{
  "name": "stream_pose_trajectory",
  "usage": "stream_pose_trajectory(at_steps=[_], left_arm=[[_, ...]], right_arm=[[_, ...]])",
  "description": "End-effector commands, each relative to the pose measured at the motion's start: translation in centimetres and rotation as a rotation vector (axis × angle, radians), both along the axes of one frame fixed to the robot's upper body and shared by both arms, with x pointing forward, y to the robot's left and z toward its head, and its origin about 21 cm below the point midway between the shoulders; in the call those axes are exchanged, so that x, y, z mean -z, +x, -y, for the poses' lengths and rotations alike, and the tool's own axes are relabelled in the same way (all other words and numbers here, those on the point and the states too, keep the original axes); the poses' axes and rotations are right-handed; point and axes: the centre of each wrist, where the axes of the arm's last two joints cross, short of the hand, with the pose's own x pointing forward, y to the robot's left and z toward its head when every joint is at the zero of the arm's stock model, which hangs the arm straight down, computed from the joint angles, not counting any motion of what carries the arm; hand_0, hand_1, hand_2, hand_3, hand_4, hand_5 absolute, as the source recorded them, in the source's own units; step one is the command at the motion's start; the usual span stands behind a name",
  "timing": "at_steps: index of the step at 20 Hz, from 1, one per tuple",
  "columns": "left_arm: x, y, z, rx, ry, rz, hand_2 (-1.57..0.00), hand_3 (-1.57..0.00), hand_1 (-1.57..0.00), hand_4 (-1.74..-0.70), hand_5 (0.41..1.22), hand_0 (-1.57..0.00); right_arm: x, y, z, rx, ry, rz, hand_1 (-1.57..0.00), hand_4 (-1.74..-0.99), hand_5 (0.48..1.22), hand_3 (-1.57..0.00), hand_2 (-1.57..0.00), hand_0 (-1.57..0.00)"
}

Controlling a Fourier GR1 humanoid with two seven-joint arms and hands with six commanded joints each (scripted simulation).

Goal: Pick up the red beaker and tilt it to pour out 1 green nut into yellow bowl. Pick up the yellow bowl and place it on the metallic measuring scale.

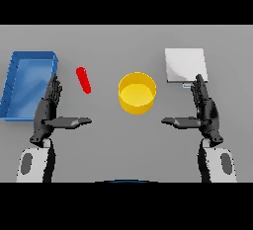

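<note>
Both hands held flat, fingers straight, nothing gripped: left hand, right hand. Slim red beaker seen between blue rectangular tray and round yellow bowl, apart from both; square metallic measuring scale lies right of the bowl.

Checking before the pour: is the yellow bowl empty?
Empty: the round yellow bowl stands upright on the grey table, its inside showing plain yellow, no green nut.

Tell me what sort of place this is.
Probably a lab-style bench for pouring and weighing: a plain grey table holds a red beaker, a yellow bowl, a metallic measuring scale and a blue bin.
</note>
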Motion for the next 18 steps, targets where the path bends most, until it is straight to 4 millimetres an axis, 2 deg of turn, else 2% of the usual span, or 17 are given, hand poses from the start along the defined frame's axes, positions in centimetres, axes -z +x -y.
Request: stream_pose_trajectory(at_steps=[1,6,7,8,10,13,16,18], left_arm=[[0.0,0.0,-0.1,-0.002,0.0,0.0,0.0,0.0,0.0,-1.15,0.599,0.0],[0.1,-0.2,-0.5,-0.003,0.001,-0.006,0.0,0.0,0.0,-1.15,0.599,0.0],[-0.3,-1.0,-1.1,0.026,0.063,0.022,0.0,0.0,0.0,-1.15,0.599,0.0],[-0.6,-1.7,-1.2,0.043,0.098,0.028,0.0,0.0,0.0,-1.16,0.599,0.0],[-1.4,-2.3,-1.1,0.064,0.135,0.033,0.0,0.0,0.0,-1.16,0.599,0.0],[-1.9,-2.3,-0.9,0.073,0.169,0.009,0.0,0.0,0.0,-1.16,0.602,0.0],[-1.6,-2.0,-0.4,0.084,0.197,-0.006,0.0,0.0,0.0,-1.16,0.602,0.0],[-0.5,-1.5,0.0,0.095,0.202,-0.02,0.0,0.0,0.0,-1.17,0.605,0.0]], right_arm=[[0.0,0.0,0.0,0.001,0.0,0.0,0.0,-1.167,0.599,0.0,0.0,0.0],[-0.1,0.3,0.3,0.001,-0.004,-0.007,0.0,-1.167,0.599,0.0,0.0,0.0],[-0.3,-0.6,0.5,0.002,-0.163,0.076,0.0,-1.167,0.599,0.0,0.0,0.0],[-0.2,-1.5,0.3,-0.003,-0.249,0.111,0.0,-1.163,0.595,0.0,0.0,0.0],[-0.4,-2.1,-0.4,-0.006,-0.333,0.12,0.0,-1.16,0.591,0.0,0.0,0.0],[-0.6,-2.6,-0.6,-0.003,-0.337,0.117,0.0,-1.173,0.593,0.0,0.0,0.0],[-1.0,-2.3,-0.6,-0.012,-0.316,0.108,0.0,-1.199,0.603,0.0,0.0,0.0],[-1.1,-2.7,-0.3,-0.028,-0.291,0.132,0.0,-1.224,0.611,0.0,0.0,0.0]])
